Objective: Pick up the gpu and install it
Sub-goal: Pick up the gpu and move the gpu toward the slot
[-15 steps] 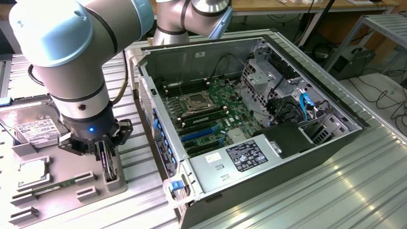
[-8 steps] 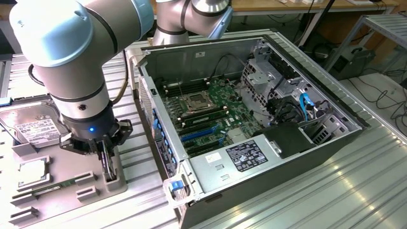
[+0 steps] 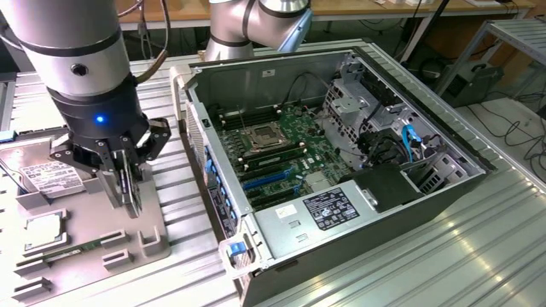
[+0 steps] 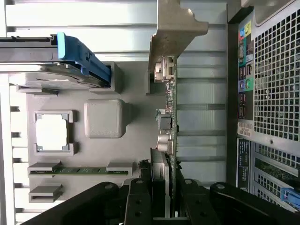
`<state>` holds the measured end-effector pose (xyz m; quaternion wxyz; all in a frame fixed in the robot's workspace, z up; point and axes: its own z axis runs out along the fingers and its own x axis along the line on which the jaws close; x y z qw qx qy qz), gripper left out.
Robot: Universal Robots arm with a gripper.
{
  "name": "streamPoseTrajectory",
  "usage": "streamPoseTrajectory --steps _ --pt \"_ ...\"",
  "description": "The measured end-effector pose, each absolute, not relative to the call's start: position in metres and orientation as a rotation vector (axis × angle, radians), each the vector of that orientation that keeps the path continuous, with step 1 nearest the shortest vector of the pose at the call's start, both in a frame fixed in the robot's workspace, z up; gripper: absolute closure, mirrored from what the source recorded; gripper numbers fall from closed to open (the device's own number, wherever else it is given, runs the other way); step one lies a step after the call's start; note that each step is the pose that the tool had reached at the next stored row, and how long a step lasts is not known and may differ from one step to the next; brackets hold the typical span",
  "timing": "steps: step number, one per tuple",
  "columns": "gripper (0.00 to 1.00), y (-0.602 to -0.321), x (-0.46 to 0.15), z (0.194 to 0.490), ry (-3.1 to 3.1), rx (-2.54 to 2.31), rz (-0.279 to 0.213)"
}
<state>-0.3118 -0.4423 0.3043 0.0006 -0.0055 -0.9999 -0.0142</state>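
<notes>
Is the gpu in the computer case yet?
Out: the gpu stands on edge over the gray tray beside the case, in the tool.

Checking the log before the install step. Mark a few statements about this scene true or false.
1. The gripper is closed on the graphics card. True.
2. The graphics card is installed in the computer case. False: it is over the grey tray, outside the case.
3. A memory stick lies in the tray. True.
4. The computer case has its side panel on. False: the side is open and the motherboard shows.
</notes>
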Motion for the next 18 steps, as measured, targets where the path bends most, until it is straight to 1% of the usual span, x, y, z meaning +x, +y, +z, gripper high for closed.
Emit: streamPoseTrajectory --steps 3,4,18 --pt "0.72 -0.442 -0.312 0.323 -3.140 -0.017 -0.037" --pt "0.72 -0.442 -0.312 0.334 -3.140 -0.017 -0.033" --pt "0.72 -0.442 -0.312 0.365 -3.140 -0.017 -0.024"
